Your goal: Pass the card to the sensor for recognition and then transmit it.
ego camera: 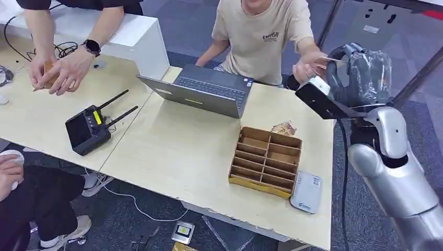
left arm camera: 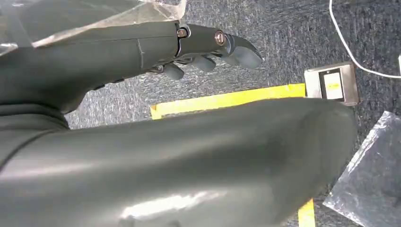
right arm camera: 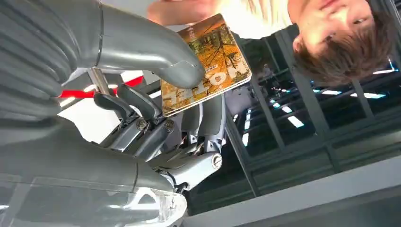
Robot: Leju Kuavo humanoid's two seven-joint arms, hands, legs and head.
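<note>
Pinching orange card [right arm camera: 208, 64] between thumb and fingers, right robot hand [ego camera: 360, 73] raised at 2 o'clock off bench [ego camera: 183, 151]; seated person's hand [ego camera: 308, 65] touching card. Left robot hand [left arm camera: 203, 47] hangs, fingers open, holding nothing. Sensor [ego camera: 306, 192] at 5 o'clock.

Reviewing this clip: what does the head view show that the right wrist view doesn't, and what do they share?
Head view alone: the table, laptop, wooden divider tray, white sensor beside it and a black controller. Right wrist view alone: the card's orange printed face, pinched between thumb and fingers. Both: the right hand raised, holding the card toward the person in the beige shirt.
</note>
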